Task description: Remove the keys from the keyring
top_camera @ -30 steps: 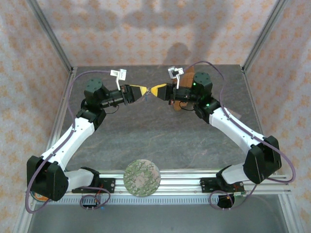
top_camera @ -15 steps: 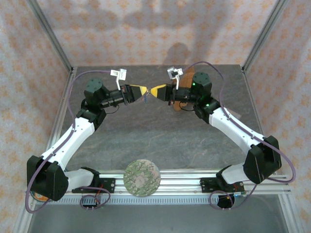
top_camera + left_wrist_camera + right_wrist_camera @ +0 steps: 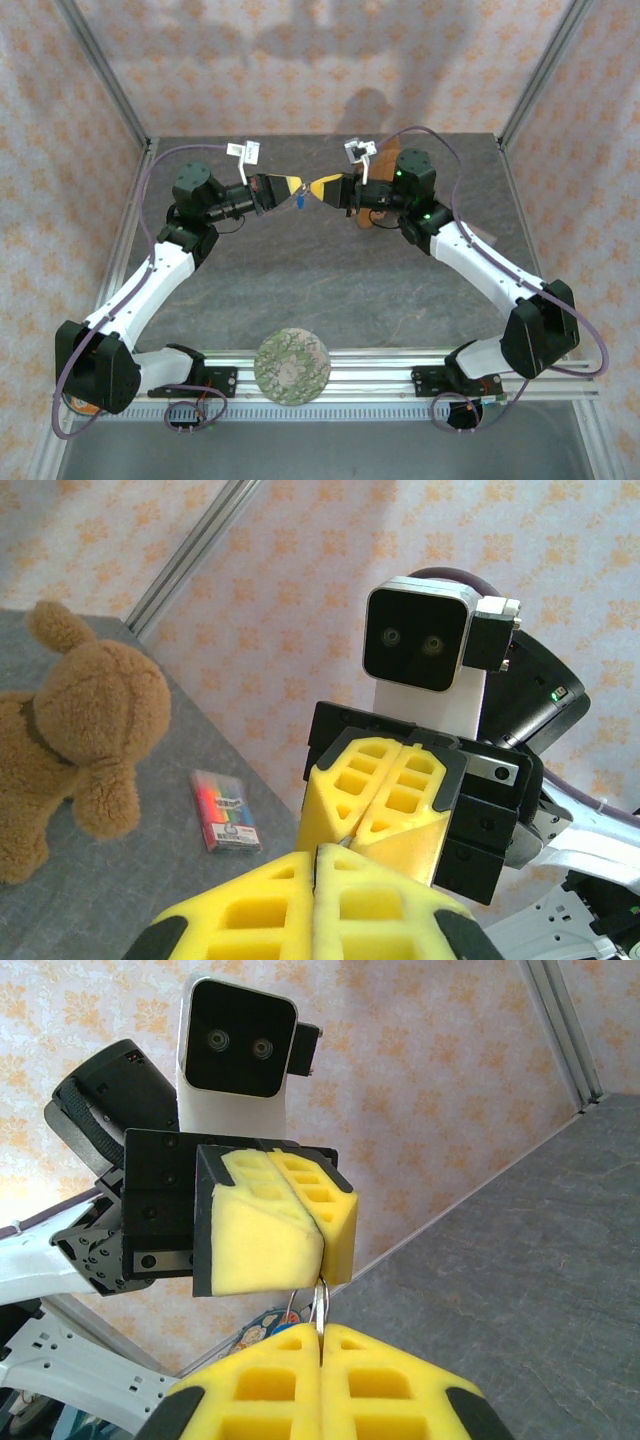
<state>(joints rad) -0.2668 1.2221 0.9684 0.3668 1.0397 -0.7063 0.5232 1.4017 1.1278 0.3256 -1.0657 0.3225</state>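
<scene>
The bench [image 3: 320, 285] is dark grey, like stone. A brown teddy bear [image 3: 85, 720] rests on it. A little box [image 3: 225, 810] with bright stripes lies flat near the bear. A round, speckled plate [image 3: 292, 366] sits on the metal rail [image 3: 400, 362] at the near edge.

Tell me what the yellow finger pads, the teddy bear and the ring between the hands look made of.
Finger pads: soft foam or rubbery moulding, matte yellow, with open honeycomb cells.
Teddy bear: plush fabric, brown, fuzzy pile all over.
Ring: apparently metal wire, thin, grey and shiny; too small to say more.
</scene>
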